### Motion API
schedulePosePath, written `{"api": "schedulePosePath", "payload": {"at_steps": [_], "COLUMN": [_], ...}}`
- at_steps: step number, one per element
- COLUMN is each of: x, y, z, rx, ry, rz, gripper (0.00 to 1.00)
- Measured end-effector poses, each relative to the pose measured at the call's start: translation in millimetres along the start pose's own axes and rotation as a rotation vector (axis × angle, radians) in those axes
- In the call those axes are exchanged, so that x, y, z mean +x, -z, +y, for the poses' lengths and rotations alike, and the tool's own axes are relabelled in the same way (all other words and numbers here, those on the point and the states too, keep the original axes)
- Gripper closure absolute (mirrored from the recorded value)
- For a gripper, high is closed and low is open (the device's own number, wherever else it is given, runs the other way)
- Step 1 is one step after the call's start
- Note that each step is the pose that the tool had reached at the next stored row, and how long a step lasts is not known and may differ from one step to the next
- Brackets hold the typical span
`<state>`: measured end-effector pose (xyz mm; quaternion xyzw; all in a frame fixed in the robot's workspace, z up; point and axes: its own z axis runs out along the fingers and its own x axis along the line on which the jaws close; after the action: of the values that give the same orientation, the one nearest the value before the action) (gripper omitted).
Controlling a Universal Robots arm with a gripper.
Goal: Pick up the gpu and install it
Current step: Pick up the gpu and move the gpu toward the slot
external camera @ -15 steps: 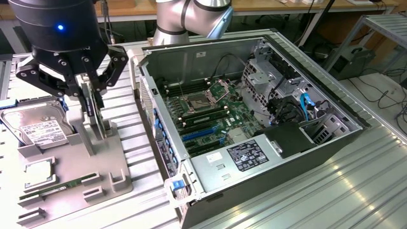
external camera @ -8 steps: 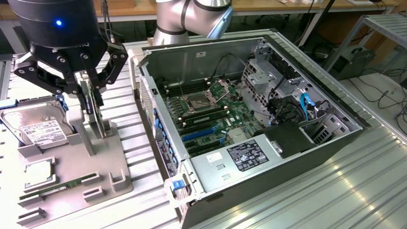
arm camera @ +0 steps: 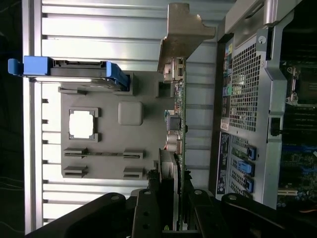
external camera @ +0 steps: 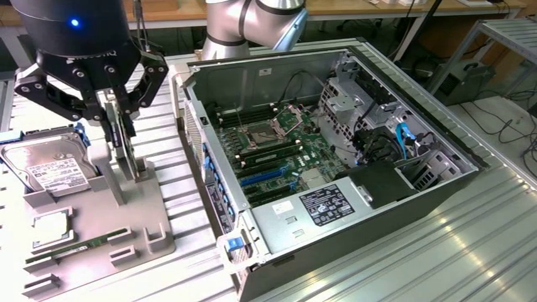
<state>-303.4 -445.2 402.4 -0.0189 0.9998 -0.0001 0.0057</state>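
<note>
**Gpu pick-up at the fixture: grip and clearances**

On the exterior view's left, a hard drive (external camera: pixel 49 168) is standing tilted in its cradle and a memory stick (external camera: pixel 77 247) is lying in its groove. Both are sitting on the grey fixture (external camera: pixel 155 217) and neither is being touched.

Just beside them, the gripper (external camera: pixel 122 129) is clenching its fingers on the gpu (external camera: pixel 126 157). The card is standing upright and edge-on at the fixture's tall holder post (external camera: pixel 117 185). In the wrist view the gripper (arm camera: pixel 171 201) is pinching the gpu (arm camera: pixel 178 119) on both faces near one end, and the pale bracket (arm camera: pixel 185 34) is projecting at the far end. Whether the lower edge is clear of the holder cannot be told.

The step in hand appears to be the extraction. It calls for a straight vertical pull with the card held parallel to the post. The grip is sitting off-centre, so the bracket end is likely to sag or twist.

Towards the exterior view's right, the open computer case (external camera: pixel 251 264) is lying near the fixture. Its perforated wall (external camera: pixel 195 135) is standing between the card and the blue slots (external camera: pixel 264 176). Further right, cables (external camera: pixel 401 141) are crowding the drive bays
</note>
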Motion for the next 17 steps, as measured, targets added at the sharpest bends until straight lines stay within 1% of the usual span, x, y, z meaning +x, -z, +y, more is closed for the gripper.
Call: {"api": "schedulePosePath", "payload": {"at_steps": [8,17], "x": [-0.1,-0.3], "y": [7.3,21.6], "z": [0.0,0.0], "rx": [-0.0001,-0.0001], "ry": [0.0,0.0], "rz": [-0.0001,-0.0001], "gripper": [0.73,0.73]}}
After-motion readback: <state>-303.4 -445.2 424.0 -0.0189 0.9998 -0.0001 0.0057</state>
